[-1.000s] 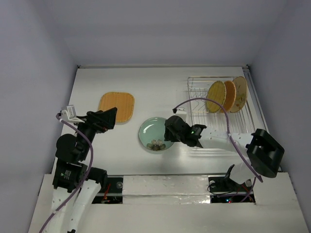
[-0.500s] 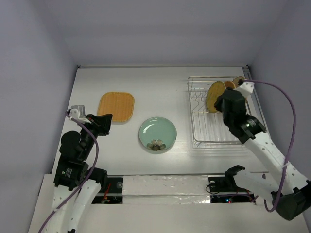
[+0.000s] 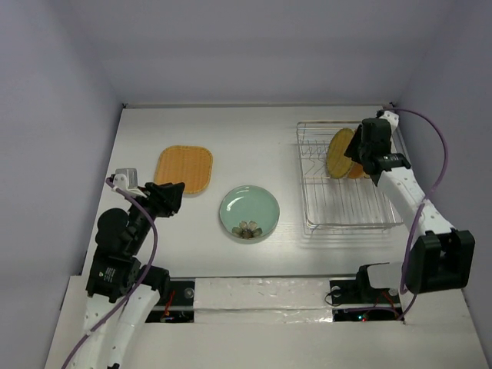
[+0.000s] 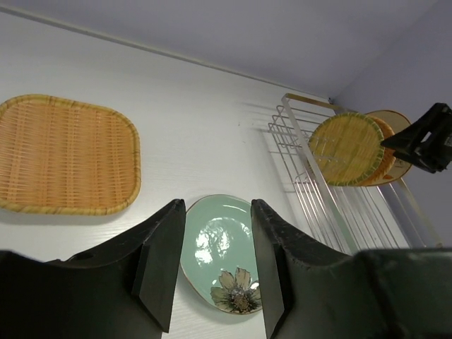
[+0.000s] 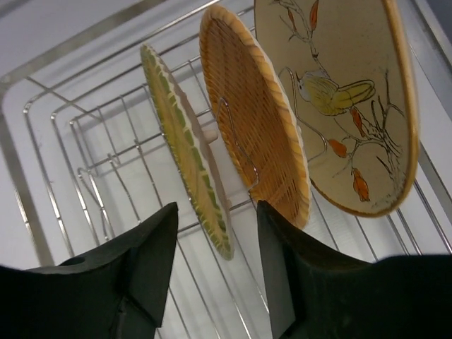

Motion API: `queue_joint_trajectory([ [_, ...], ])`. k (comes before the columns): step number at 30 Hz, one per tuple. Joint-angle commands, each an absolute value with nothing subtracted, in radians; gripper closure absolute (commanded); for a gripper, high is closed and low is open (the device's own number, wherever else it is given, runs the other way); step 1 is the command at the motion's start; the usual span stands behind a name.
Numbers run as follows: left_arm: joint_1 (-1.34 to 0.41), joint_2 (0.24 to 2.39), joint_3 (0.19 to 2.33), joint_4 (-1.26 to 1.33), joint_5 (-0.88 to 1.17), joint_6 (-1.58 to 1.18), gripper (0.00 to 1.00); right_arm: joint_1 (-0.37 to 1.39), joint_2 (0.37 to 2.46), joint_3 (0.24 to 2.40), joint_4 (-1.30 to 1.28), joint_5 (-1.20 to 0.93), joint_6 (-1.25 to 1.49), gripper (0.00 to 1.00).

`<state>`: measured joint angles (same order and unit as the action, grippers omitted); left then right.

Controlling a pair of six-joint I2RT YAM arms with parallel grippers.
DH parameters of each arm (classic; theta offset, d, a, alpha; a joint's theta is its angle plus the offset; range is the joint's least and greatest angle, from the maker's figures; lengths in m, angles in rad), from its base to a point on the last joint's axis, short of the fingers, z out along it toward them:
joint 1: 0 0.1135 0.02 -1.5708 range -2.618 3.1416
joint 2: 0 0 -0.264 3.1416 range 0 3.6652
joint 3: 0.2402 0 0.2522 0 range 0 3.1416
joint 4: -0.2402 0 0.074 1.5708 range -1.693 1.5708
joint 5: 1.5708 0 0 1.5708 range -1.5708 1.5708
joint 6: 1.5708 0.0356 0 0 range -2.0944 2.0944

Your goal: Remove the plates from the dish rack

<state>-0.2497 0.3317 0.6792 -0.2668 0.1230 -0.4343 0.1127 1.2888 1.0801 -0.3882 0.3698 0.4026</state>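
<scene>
The right fingers (image 5: 148,261) have swung from the pale green plate (image 3: 249,209), which lies flat at the tabletop (image 3: 254,131) centre, to the dish rack (image 3: 346,211) at two o'clock. They hang spread and empty over the three upright plates (image 5: 254,120) left to unload. The left fingers (image 4: 159,261), part-open and holding nothing, wait at eight o'clock near the square orange plate (image 3: 184,169).

Robot test cell in a laboratory: a bare white tabletop (image 3: 254,138) boxed in by plain pale-lilac wall panels (image 3: 254,46), white-and-black robot arms (image 3: 411,201) bolted at its near edge, purple cables (image 3: 445,157) exposed.
</scene>
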Motion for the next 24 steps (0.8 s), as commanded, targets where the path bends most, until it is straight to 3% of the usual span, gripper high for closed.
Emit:
queue_joint_trajectory([
  [1, -0.255, 0.319, 0.670, -0.218, 0.138, -0.428, 0.61, 0.086, 1.365, 1.164, -0.331, 0.311, 0.368, 0.48],
  [6, -0.255, 0.314, 0.672, -0.221, 0.129, -0.431, 0.61, 0.086, 1.420, 1.181, -0.318, 0.273, 0.365, 0.50],
  [8, -0.255, 0.318, 0.672, -0.221, 0.130, -0.431, 0.61, 0.086, 1.422, 1.192, -0.314, 0.288, 0.354, 0.60],
  [14, -0.264, 0.310, 0.675, -0.227, 0.114, -0.431, 0.61, 0.086, 1.434, 1.242, -0.379, 0.325, 0.305, 0.73],
  [16, -0.264, 0.304, 0.675, -0.229, 0.110, -0.433, 0.61, 0.086, 1.437, 1.250, -0.397, 0.345, 0.295, 0.92],
  [20, -0.264, 0.310, 0.676, -0.229, 0.107, -0.433, 0.61, 0.086, 1.427, 1.270, -0.420, 0.370, 0.273, 1.00],
  [21, -0.264, 0.310, 0.676, -0.229, 0.109, -0.431, 0.61, 0.086, 1.417, 1.275, -0.423, 0.376, 0.270, 1.00],
  [24, -0.264, 0.307, 0.676, -0.229, 0.107, -0.431, 0.61, 0.086, 1.439, 1.301, -0.455, 0.388, 0.267, 0.83],
])
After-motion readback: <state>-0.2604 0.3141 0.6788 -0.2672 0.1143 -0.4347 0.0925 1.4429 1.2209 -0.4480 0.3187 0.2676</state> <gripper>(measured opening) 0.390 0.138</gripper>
